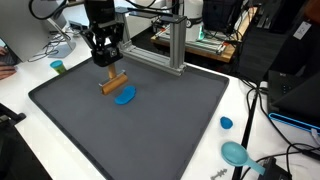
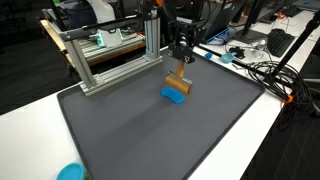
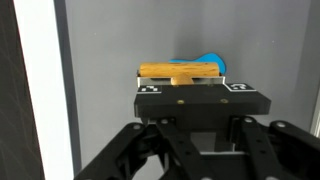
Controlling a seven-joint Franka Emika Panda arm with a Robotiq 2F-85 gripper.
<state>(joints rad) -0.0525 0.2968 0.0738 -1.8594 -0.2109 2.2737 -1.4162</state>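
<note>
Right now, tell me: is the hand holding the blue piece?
No, the hand is shut on the wooden roller; the blue piece lies on the mat.

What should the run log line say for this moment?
gripper: shut on wooden roller | blue piece: next to roller, on grey mat

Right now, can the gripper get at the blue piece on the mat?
Probably not directly. The gripper is shut on the wooden roller, which sits between the jaws and the blue piece. Nothing else on the grey mat crowds it.
</note>
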